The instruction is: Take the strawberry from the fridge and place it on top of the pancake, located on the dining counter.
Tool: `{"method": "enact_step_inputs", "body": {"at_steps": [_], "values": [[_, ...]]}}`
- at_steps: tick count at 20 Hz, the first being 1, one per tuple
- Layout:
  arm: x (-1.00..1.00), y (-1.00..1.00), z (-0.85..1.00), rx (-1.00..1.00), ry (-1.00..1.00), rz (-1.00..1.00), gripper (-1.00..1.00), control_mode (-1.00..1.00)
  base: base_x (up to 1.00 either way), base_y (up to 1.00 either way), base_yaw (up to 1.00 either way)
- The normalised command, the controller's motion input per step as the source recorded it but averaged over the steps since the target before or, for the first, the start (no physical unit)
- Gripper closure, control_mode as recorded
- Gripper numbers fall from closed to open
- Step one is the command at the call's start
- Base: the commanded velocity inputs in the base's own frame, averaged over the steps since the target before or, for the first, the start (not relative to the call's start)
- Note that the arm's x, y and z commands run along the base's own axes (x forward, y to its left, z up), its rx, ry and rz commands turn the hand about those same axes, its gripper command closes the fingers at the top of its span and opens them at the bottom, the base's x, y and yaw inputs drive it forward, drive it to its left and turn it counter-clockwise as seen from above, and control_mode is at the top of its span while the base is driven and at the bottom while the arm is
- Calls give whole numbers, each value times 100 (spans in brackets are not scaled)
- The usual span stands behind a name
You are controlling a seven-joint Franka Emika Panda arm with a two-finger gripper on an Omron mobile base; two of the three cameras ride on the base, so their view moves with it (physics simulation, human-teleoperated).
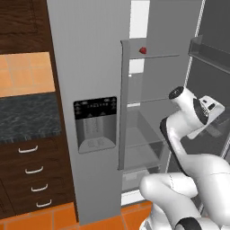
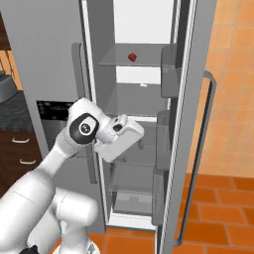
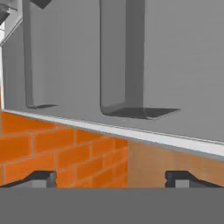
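While the right door of the fridge [image 1: 90, 67] stands swung open in the left base view, shows the strawberry [image 1: 143, 50] resting on the top glass shelf [image 1: 157, 56], near the middle of that shelf. Shows the arm [image 1: 188, 134] bent in front of the lower shelves, well below the fruit and apart from it. Shows the black dispenser panel [image 1: 95, 123] on the shut left door, and dark wood drawers [image 1: 31, 175] under a dark-topped counter [image 1: 27, 119] at the left.

Seen from the right base view, puts the strawberry [image 2: 132, 57] near the middle of the top shelf [image 2: 129, 62], a little back from its front edge, inside the fridge [image 2: 49, 54]. Places the white hand of the arm [image 2: 116, 136] at about mid-height of the open compartment, near the lower shelves. Shows the open door [image 2: 196, 124] with its bins and long handle at the right, over an orange tiled floor [image 2: 218, 208].

Looking along the tool [image 3: 111, 178] in the hand view, finds both dark fingertips [image 3: 37, 178] set wide apart at the bottom, spread and holding nothing. Faces the grey inner side of the door with two bins [image 3: 124, 61] hanging on it, above orange brick tiles [image 3: 57, 148].
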Motion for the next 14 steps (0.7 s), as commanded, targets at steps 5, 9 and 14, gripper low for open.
{"method": "enact_step_inputs", "body": {"at_steps": [5, 9, 14], "values": [[8, 100, -14, 80, -13, 1, -100, -100, 0, 0, 0], [18, 100, -21, 74, -6, 0, -100, -100, 0, 0, 0], [-16, 100, 1, 65, -6, -5, -100, -100, 0, 0, 0]]}}
